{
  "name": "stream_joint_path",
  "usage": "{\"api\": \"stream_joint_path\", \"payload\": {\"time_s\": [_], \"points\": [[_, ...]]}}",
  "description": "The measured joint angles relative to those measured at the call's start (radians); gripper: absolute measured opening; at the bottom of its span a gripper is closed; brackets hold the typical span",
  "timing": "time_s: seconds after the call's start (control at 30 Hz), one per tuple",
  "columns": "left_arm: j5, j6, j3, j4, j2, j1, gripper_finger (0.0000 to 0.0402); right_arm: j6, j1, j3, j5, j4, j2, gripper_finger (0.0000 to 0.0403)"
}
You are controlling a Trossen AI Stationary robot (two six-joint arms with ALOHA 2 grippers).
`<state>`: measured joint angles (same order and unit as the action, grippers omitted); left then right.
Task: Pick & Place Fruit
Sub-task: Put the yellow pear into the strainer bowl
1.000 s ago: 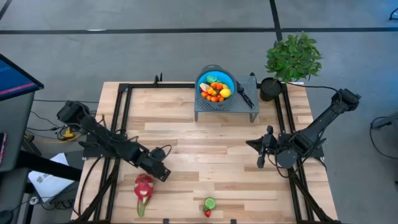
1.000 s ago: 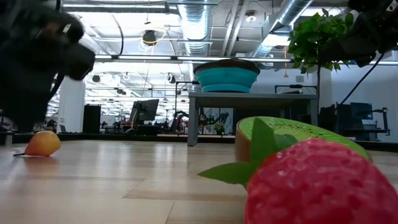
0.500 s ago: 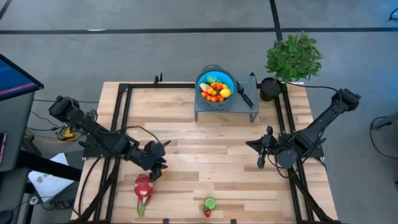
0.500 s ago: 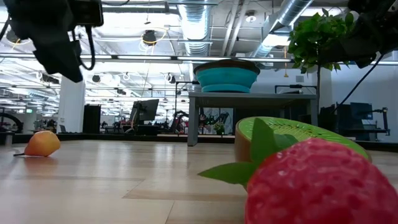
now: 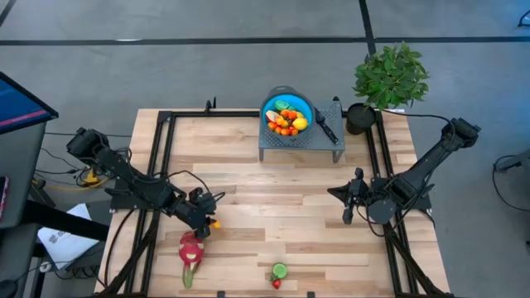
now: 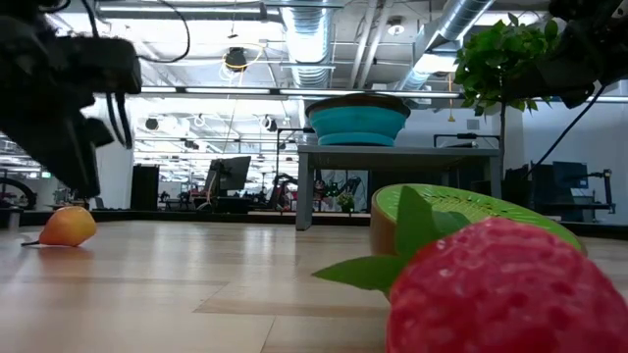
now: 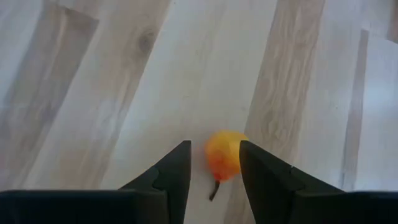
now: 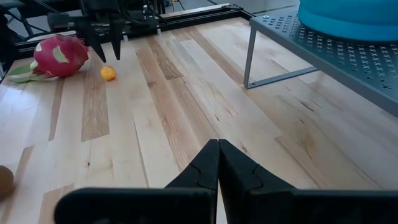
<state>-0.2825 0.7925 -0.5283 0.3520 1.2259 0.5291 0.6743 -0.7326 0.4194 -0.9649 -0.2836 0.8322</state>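
Note:
A small orange fruit (image 7: 222, 155) lies on the wood at the table's left (image 5: 216, 223), also seen in the low view (image 6: 67, 226) and the right wrist view (image 8: 108, 73). My left gripper (image 7: 214, 143) hangs just above it (image 8: 109, 55), open, fingers pointing down, not touching it. A pink-red dragon fruit (image 5: 191, 248) lies nearer the front edge. A kiwi half (image 5: 279, 270) and a strawberry (image 5: 277, 284) lie at the front edge. My right gripper (image 8: 219, 146) waits shut at the right (image 5: 334, 193).
A blue bowl (image 5: 287, 101) with several small fruits stands on a grey rack (image 5: 298, 142) at the far edge, a black-handled knife (image 5: 325, 126) beside it. A potted plant (image 5: 389, 76) stands at the far right corner. Bare wood lies between the arms.
My left gripper has rolled about its own axis and drawn a little toward the table's far edge. Its fingers now hang over the orange fruit, which has stayed where it was and now shows beside the gripper in the high view.

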Motion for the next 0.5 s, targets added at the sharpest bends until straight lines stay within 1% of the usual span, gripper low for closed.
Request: {"api": "stream_joint_path", "payload": {"time_s": [0.27, 0.4, 0.5], "points": [[-0.004, 0.0, 0.149, -0.272, 0.0, 0.003, 0.015, 0.008, 0.0, 0.0, 0.0, 0.0, 0.0, 0.0], [-0.008, 0.0, 0.198, -0.368, -0.002, 0.002, 0.0167, 0.008, 0.0, 0.0, 0.0, 0.001, 0.0, 0.0], [-0.007, 0.0, 0.214, -0.403, -0.002, 0.002, 0.0181, 0.008, 0.0, 0.0, 0.0, 0.001, 0.0, 0.0]]}}
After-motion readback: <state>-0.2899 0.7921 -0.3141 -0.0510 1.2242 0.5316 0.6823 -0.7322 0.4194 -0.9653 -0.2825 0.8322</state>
